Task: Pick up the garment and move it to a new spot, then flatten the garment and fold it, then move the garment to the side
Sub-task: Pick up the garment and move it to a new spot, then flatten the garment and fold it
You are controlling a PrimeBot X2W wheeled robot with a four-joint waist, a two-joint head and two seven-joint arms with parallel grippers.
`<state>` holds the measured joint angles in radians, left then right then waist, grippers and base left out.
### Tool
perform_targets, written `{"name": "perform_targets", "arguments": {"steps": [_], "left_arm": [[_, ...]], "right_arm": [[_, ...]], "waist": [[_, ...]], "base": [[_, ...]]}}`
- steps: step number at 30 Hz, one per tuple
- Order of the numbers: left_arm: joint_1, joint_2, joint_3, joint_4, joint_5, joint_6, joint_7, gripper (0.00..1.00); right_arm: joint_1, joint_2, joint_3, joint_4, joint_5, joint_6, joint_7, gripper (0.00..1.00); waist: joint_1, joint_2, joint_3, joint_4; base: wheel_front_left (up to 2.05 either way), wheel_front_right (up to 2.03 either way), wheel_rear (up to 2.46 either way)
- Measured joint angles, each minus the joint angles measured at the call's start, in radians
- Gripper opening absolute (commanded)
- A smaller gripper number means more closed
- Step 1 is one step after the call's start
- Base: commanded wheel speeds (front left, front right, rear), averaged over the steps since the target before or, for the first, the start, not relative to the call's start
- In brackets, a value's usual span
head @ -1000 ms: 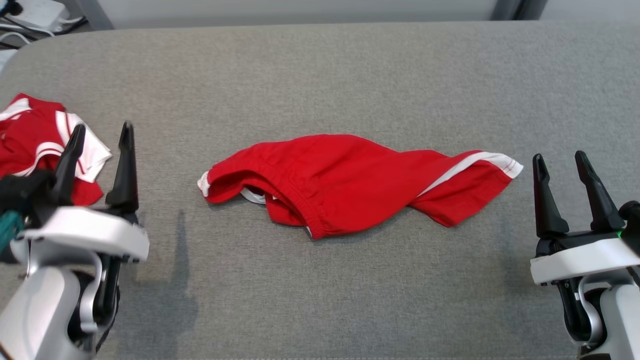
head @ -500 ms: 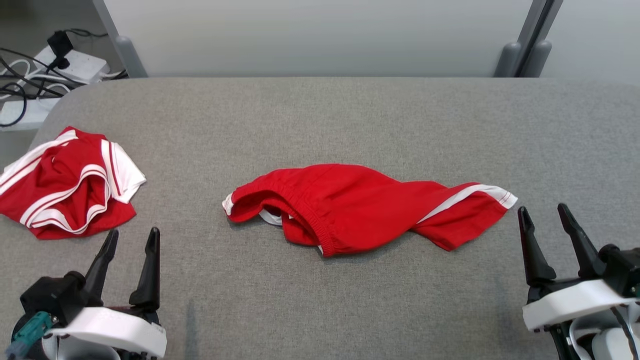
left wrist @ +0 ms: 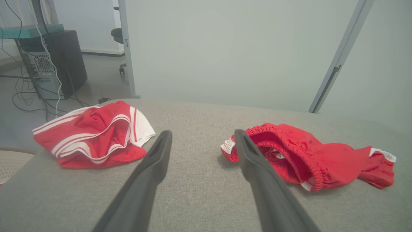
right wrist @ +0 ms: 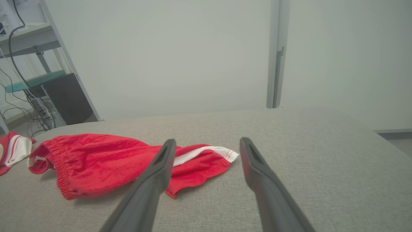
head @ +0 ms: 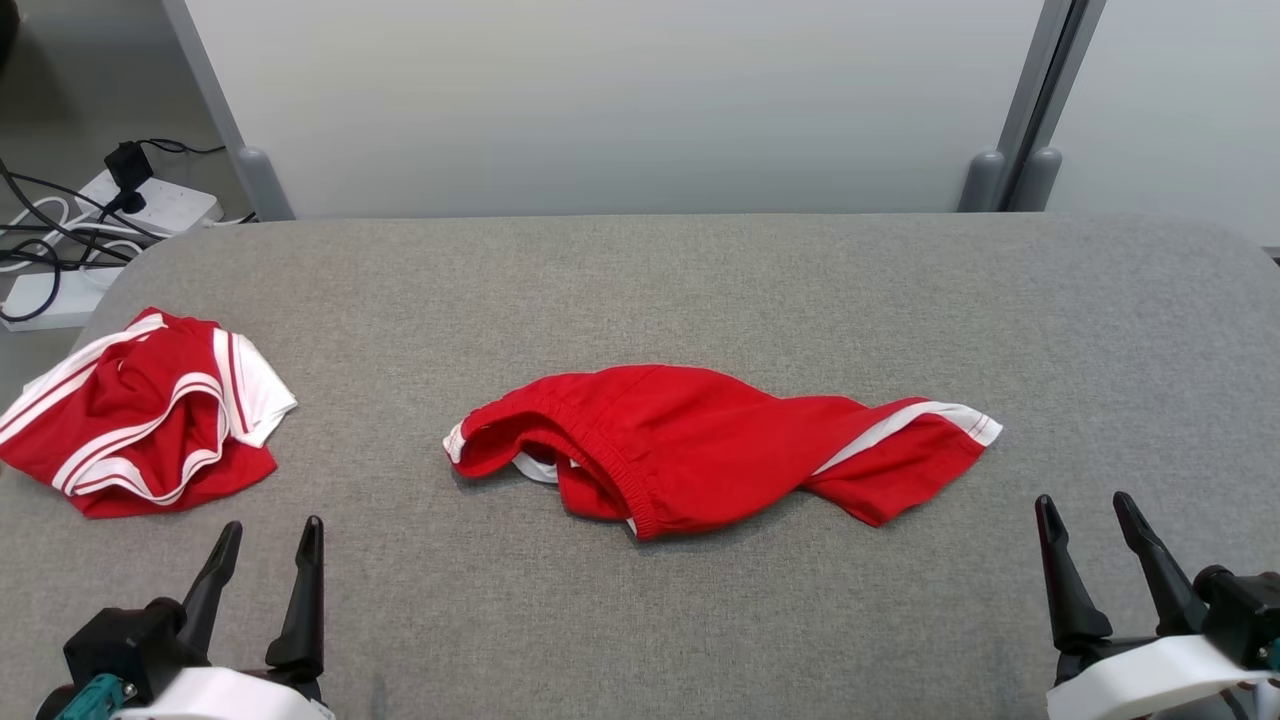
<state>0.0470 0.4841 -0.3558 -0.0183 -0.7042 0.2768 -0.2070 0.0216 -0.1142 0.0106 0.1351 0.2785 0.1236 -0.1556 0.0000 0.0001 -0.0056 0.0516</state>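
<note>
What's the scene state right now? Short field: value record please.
surface: grey fabric-covered table
target: red shorts, crumpled at the table's centre, not folded
target layout: elastic waistband toward the robot's left, white-striped leg toward its right
other item: red-and-white garment, bunched at the table's left edge
left hand: open, empty, apart from both garments
right hand: open, empty, just short of the striped leg
background: power strip with cables on the floor, far left
task stage: pick-up not yet done

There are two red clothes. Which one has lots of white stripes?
The bunched-up garment at the table's left edge. The middle garment lies stretched out and shows just one white band.
</note>
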Motion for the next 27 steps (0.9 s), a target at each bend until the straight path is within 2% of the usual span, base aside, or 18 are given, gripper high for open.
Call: {"name": "perform_targets", "arguments": {"steps": [21,27], "left_arm": [[0.011,-0.008,-0.005,-0.036,0.000,0.043,0.015,1.00],[-0.006,-0.018,-0.062,-0.052,0.023,0.039,0.048,1.00]], "right_arm": [[0.009,0.012,0.003,-0.023,-0.010,0.000,0.015,1.00],[0.009,0.012,0.001,-0.025,-0.010,0.000,0.015,1.00]], "waist": [[0.0000,0.0000,-0.006,-0.005],[0.0000,0.0000,-0.004,0.000]], "base": [[0.00,0.00,0.00],[0.00,0.00,0.00]]}}
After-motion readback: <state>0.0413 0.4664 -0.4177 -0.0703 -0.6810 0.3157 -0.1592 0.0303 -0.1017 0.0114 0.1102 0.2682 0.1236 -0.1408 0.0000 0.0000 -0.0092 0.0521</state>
